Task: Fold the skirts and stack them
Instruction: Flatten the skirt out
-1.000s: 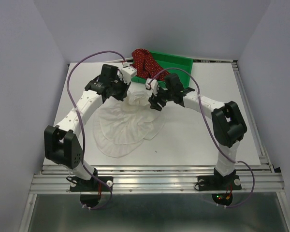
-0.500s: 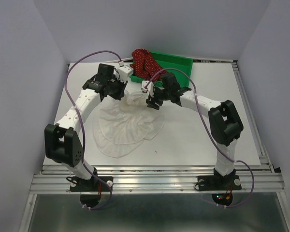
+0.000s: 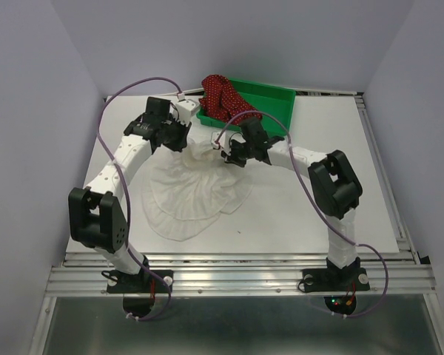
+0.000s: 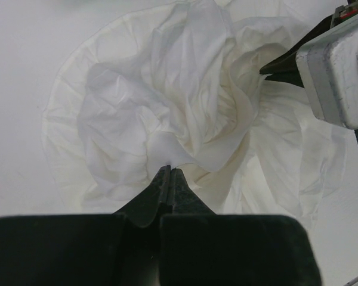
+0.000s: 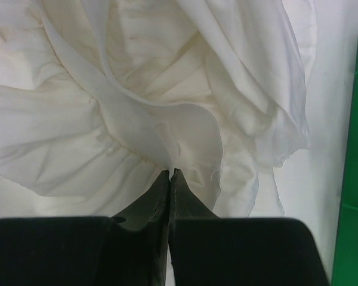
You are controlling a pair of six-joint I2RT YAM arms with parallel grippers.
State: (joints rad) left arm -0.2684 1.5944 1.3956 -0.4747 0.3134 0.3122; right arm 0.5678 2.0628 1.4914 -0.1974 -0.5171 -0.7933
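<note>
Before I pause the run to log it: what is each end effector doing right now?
Left end effector: closed, pinching the white skirt.
Right end effector: closed, pinching the same white skirt.

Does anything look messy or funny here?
Yes. The red dotted skirt is heaped at the green tray's end nearer the left arm, hanging over the rim instead of lying flat. The white skirt is bunched up at its far edge, where the left gripper and right gripper each pinch a fold.
</note>
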